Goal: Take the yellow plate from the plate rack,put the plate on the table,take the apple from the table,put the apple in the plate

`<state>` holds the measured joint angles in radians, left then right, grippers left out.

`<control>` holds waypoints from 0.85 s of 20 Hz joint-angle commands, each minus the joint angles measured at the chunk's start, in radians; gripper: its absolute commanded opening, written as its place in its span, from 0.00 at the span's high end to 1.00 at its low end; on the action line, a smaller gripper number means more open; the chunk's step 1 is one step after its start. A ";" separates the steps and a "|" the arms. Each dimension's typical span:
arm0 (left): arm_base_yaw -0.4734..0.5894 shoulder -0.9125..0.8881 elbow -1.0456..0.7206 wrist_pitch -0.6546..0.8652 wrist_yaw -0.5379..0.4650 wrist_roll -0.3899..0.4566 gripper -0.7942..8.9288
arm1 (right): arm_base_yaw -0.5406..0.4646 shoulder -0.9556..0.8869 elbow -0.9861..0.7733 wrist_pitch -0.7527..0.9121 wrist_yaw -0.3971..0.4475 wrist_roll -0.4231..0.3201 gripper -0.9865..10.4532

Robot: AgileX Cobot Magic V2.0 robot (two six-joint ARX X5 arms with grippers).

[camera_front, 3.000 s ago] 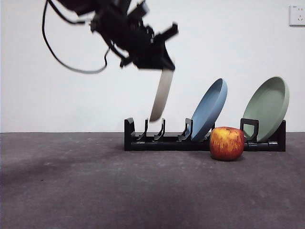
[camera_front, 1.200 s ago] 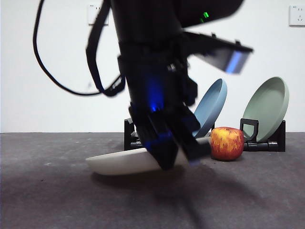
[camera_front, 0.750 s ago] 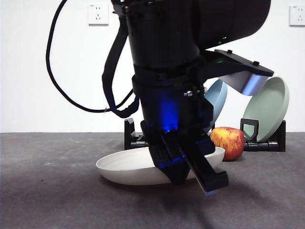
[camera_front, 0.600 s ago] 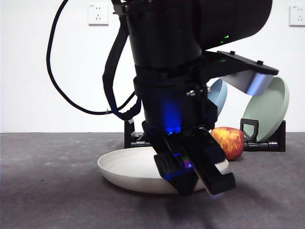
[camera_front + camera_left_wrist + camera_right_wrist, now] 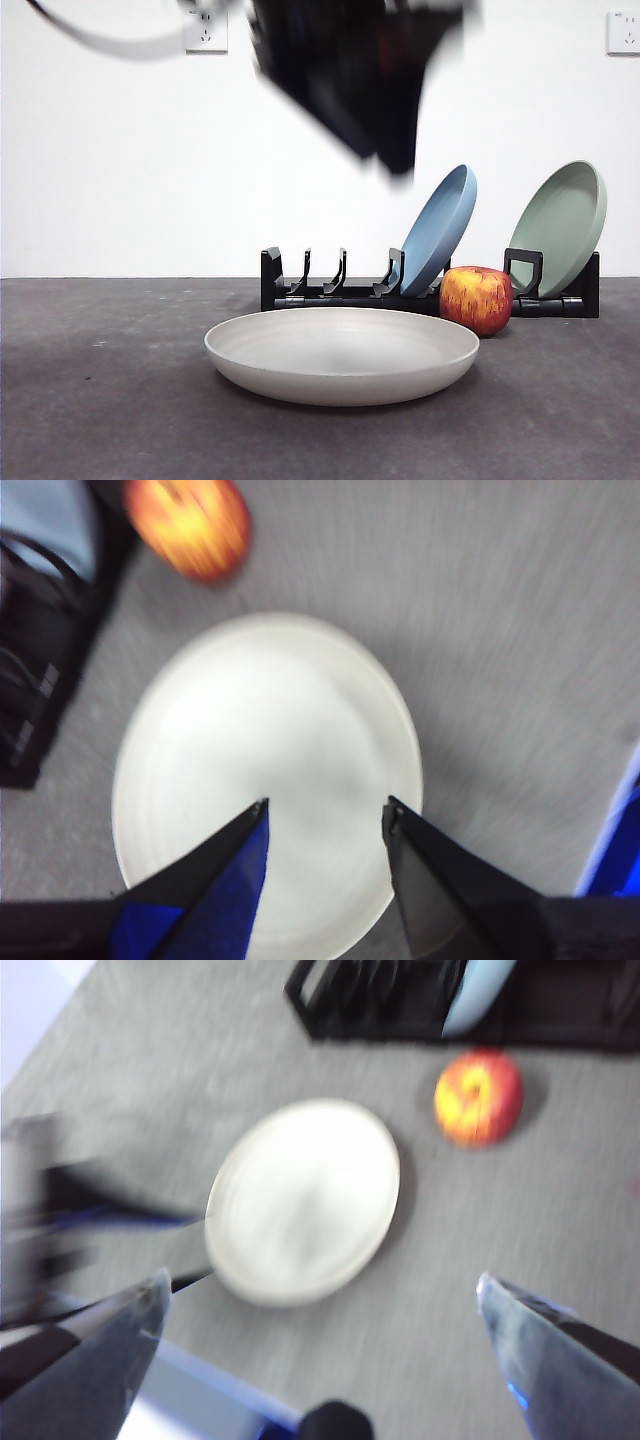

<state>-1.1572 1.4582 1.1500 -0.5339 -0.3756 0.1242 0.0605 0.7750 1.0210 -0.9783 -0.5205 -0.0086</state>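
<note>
Two steps look done to me: the yellow plate [image 5: 342,354] lies flat on the table [image 5: 110,400] before the plate rack [image 5: 330,292], the left gripper [image 5: 325,820] above it with jaws parted and empty, the apple [image 5: 477,299] just beside the plate's right rim. I would bring the right gripper [image 5: 320,1290] — jaws spread wide, nothing held — onto the apple from above. Room is tightest behind, where the blue plate [image 5: 438,230] and sage-green plate [image 5: 560,225] lean — left and front lie open.

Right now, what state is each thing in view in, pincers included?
yellow plate: flat on the table, released, empty
apple: on the table by the plate rack
blue plate: leaning in rack
green plate: leaning in rack
left pincer: open, above the plate
right pincer: open, empty
</note>
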 commanded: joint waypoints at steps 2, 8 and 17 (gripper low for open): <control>-0.002 -0.230 -0.003 0.002 0.097 -0.159 0.72 | 0.020 0.140 0.001 0.159 0.008 0.049 0.31; -0.002 -0.494 -0.003 -0.041 0.152 -0.266 0.72 | 0.101 0.460 0.001 0.434 0.169 0.054 0.30; -0.002 -0.533 -0.003 -0.164 0.171 -0.313 0.72 | 0.204 0.837 0.001 0.769 0.372 -0.031 0.24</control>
<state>-1.1572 0.9234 1.1511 -0.6983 -0.2085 -0.1719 0.2626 1.6054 1.0210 -0.2134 -0.1532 -0.0223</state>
